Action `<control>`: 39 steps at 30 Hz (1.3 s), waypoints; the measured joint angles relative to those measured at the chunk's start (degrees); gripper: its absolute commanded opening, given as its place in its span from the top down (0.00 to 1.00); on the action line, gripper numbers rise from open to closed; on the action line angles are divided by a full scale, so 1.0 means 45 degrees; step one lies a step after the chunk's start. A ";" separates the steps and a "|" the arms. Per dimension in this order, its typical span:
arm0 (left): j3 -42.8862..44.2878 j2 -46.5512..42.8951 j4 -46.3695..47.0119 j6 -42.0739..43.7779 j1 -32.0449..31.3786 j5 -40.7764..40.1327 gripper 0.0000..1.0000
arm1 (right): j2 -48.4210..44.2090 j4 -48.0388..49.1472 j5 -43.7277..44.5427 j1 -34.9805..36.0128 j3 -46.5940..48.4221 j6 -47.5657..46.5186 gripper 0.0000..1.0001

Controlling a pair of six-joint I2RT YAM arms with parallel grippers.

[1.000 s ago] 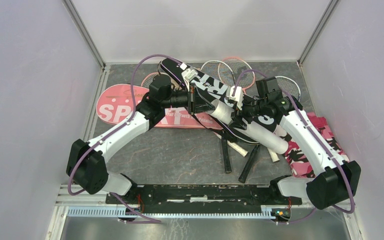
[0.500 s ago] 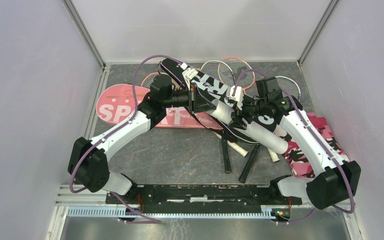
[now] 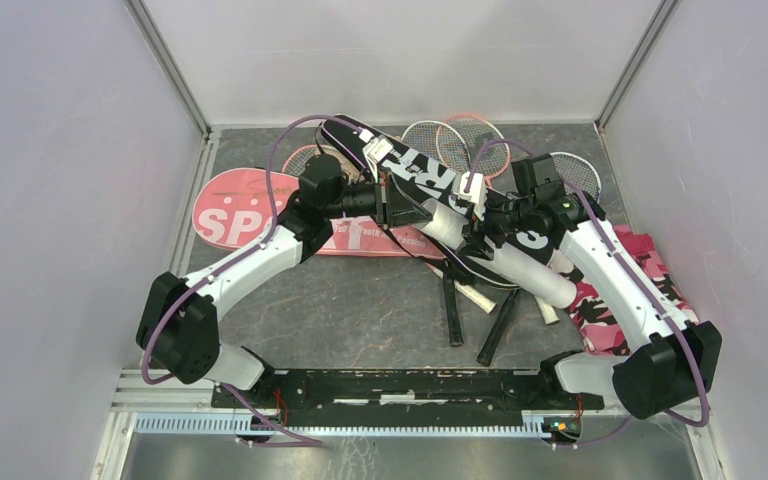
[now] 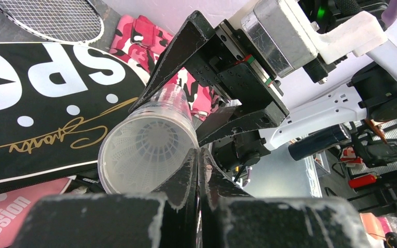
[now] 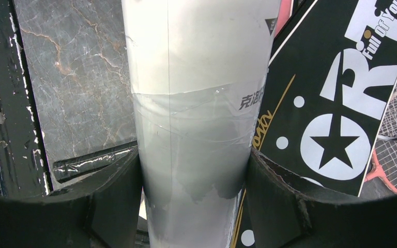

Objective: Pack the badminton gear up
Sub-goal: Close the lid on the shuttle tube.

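My right gripper is shut on the long white tube and holds it tilted over the black "SPORT" cover. In the right wrist view the tube fills the space between both fingers. My left gripper is shut and empty, with its tips at the rim of the tube's open mouth. A white shuttlecock sits inside the tube. The pink "SPORT" cover lies flat at the left. Several rackets lie at the back, partly under the black cover.
The pink camouflage cloth lies bunched at the right under my right arm. Racket handles stick out toward the near side of the dark tabletop. Walls close in on the left, back and right.
My left arm's elbow has shifted slightly to the right, with the gripper staying at the tube's mouth. The right arm and the tube have not visibly moved.
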 measured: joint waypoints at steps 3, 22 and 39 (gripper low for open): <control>-0.0126 0.0005 0.0272 -0.0228 0.0000 0.0005 0.84 | 0.0000 -0.0024 -0.0010 0.0000 0.0000 0.0000 0.99; -0.0549 0.0005 0.0665 -0.0287 0.0024 0.0078 0.64 | -0.0068 -0.0160 0.0146 -0.0087 0.0000 -0.0010 1.00; -0.0699 0.0311 0.0695 -0.0287 0.0034 0.0301 0.63 | -0.0131 -0.0510 0.0121 -0.0155 0.0000 -0.0005 0.99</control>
